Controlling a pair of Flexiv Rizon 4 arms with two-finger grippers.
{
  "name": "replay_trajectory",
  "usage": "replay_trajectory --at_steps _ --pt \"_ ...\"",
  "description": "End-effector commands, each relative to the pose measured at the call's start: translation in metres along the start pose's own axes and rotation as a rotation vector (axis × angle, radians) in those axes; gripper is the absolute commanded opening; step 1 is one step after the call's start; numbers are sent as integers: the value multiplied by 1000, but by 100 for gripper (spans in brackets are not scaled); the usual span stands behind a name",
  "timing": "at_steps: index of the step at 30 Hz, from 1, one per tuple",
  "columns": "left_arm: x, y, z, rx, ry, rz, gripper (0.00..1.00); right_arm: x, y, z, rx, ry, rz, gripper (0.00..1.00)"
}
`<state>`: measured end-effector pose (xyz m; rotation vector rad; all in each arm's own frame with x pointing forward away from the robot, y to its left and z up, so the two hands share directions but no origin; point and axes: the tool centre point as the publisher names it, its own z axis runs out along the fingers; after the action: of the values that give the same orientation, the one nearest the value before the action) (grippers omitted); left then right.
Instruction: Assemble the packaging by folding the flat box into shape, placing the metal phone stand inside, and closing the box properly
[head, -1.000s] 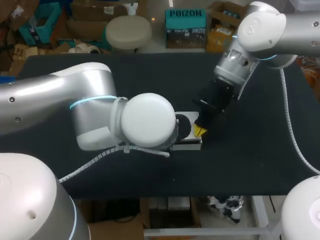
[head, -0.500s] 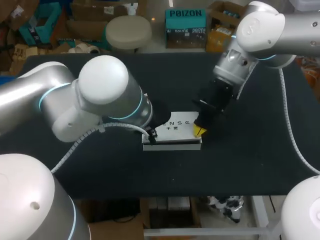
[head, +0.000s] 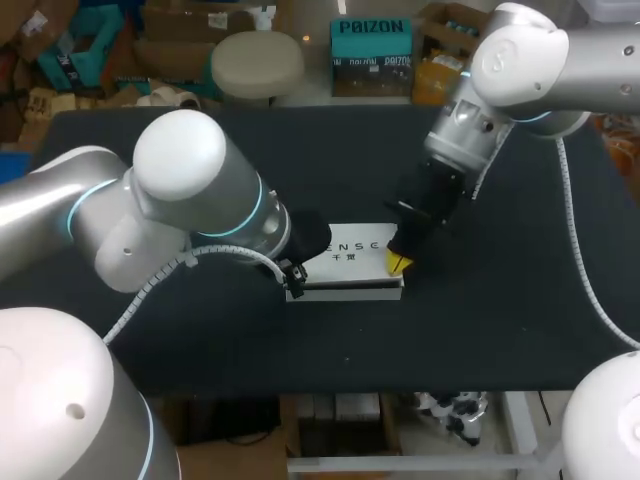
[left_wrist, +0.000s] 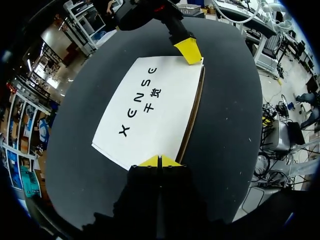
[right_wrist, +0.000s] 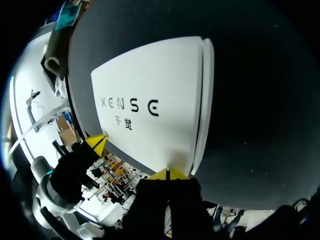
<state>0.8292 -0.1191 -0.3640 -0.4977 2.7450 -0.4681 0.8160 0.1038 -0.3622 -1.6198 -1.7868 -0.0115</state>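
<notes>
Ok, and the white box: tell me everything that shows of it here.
The box is a flat white rectangle, cardboard by its look, with black lettering on its top face and a brown edge along one long side. It lies flat on the dark table and looks not fully closed. The left gripper, tips together, meets one short end. The right gripper, tips together too, meets the opposite end. What is inside cannot be seen.

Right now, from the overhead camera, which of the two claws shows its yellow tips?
The right claw, at the white box's right end; the left claw, at the left end, shows no yellow there.
</notes>
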Motion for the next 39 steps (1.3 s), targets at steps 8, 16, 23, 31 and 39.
replay_trajectory --at_steps 8,16,23,31,39 --pt "5 2 9 -2 9 2 0 -8 11 15 6 -2 8 0" --pt "7 4 10 -5 13 0 0 -13 15 19 19 13 18 0" --pt "11 -2 -7 12 -28 21 0 -4 -1 4 -28 11 -9 0" --pt "11 -4 -1 9 -27 27 0 -4 5 11 -17 5 -9 0" --pt "7 6 13 4 5 -11 0 -12 14 19 8 6 12 0"
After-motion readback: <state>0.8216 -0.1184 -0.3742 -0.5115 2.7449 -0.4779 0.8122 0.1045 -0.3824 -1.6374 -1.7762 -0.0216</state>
